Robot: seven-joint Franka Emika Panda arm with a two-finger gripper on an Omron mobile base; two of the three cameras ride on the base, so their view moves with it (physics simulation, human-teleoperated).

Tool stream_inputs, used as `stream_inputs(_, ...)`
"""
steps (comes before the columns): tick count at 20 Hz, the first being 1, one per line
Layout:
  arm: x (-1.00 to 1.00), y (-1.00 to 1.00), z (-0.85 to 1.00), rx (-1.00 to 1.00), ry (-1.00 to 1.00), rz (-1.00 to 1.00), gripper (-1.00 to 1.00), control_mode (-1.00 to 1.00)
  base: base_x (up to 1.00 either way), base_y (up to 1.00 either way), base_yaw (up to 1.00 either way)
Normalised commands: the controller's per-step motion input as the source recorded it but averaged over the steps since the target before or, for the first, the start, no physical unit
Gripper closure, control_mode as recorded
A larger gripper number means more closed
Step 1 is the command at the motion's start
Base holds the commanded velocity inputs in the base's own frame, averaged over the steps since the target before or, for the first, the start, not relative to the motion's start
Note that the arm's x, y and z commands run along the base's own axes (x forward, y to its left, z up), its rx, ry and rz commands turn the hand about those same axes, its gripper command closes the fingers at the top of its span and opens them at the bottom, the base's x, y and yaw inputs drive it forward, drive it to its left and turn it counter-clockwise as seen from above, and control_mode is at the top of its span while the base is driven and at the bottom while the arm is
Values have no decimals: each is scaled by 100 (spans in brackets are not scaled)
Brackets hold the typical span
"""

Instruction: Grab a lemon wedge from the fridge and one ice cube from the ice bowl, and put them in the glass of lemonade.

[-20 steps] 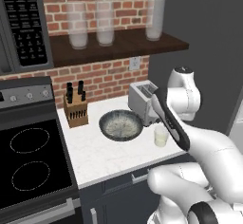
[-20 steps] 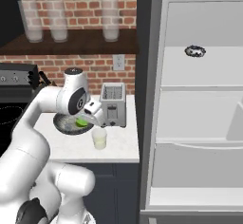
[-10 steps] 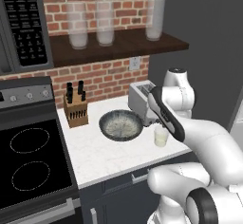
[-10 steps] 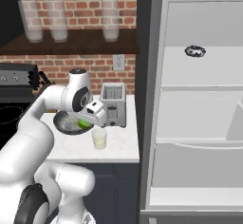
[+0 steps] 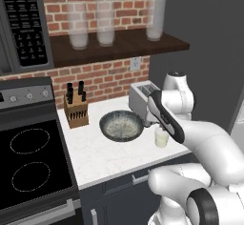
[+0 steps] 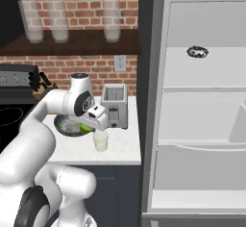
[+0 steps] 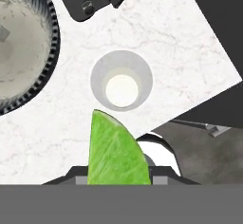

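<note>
The lemon wedge (image 7: pixel 116 154) is bright yellow-green with faint paler veining. The glass of lemonade (image 7: pixel 121 81) is clear, its drink a pale creamy yellow-white. The ice bowl (image 5: pixel 121 125) is dark grey outside with a whitish speckled inside and a ribbed rim. The tabletop (image 5: pixel 102 155) is white marble with thin grey veins. The wall (image 5: pixel 107 78) behind is red brick with pale mortar. The toaster (image 6: pixel 115 106) is silver-grey, the fridge (image 6: pixel 192 106) plain grey with white shelves, the knife block (image 5: pixel 76 112) brown wood with black handles.

A green lemon wedge (image 7: pixel 116 152) held above a short glass of lemonade (image 7: pixel 121 84) on the white counter; speckled ice bowl (image 7: pixel 21 52) at the glass's 9 o'clock; fridge (image 6: pixel 202 101) open.
</note>
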Motion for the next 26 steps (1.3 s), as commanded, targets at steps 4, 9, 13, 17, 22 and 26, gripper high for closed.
stream_inputs(4, 13, 0, -1, 0, 0, 0, 100, -100, 0, 0, 0)
stream_inputs(9, 31, 0, 0, 0, 0, 0, 100, -100, 0, 0, 0)
stream_inputs(13, 35, 0, 0, 0, 0, 0, 100, -100, 0, 0, 0)
stream_inputs(17, 28, 0, -3, 0, 2, 0, 100, -100, 0, 0, 0)
stream_inputs(22, 7, -8, -6, 0, 0, 0, 100, -100, 0, 0, 0)
stream_inputs(26, 0, -39, 0, 0, 0, 0, 100, -100, 0, 0, 0)
